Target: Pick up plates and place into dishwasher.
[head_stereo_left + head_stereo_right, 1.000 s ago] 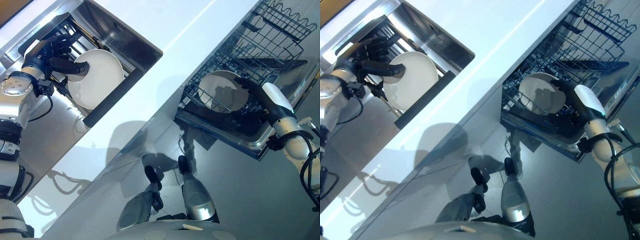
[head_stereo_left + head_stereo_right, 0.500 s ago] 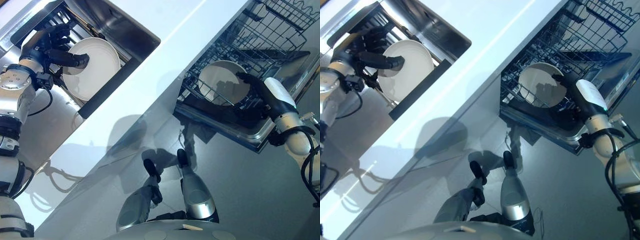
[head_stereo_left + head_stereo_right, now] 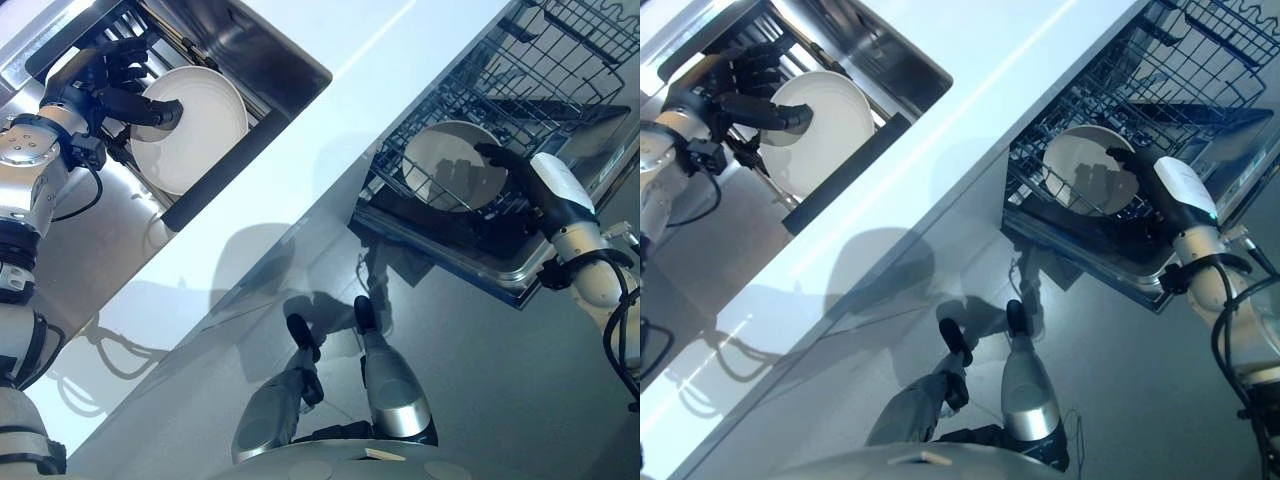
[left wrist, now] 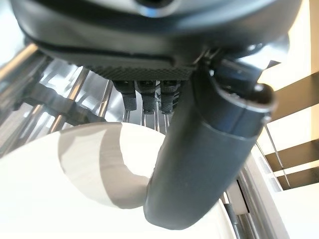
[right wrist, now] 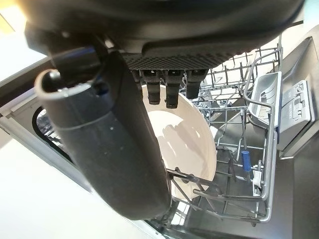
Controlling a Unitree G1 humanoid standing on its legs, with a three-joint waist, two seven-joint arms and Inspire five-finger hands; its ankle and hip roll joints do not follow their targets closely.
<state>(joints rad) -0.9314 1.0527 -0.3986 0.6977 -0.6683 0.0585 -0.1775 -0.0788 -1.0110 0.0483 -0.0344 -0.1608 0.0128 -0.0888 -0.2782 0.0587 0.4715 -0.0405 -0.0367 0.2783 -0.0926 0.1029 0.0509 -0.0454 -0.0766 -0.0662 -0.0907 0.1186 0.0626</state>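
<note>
Left hand (image 3: 105,85) at the sink (image 3: 265,75) recessed in the white bench (image 3: 330,130): open around the rim of a white plate (image 3: 195,135), thumb across the face, fingers (image 4: 149,97) curled behind the edge among the rack wires. Plate standing tilted in the sink's drying rack (image 3: 125,25), not yet pinched at its upper edge. Likely rigid, glazed and slick, brittle on a knock, fairly weighty for a one-edge pinch; best taken deep over the rim, thumb opposing fingers, lifted clear of the wires before swinging.

Right hand (image 3: 520,170) at the dishwasher rack (image 3: 530,70): open beside a second plate (image 3: 450,175), thumb and fingers both in front. Plate upright between the tines of the lower basket, apparently seated; hand already open.
</note>
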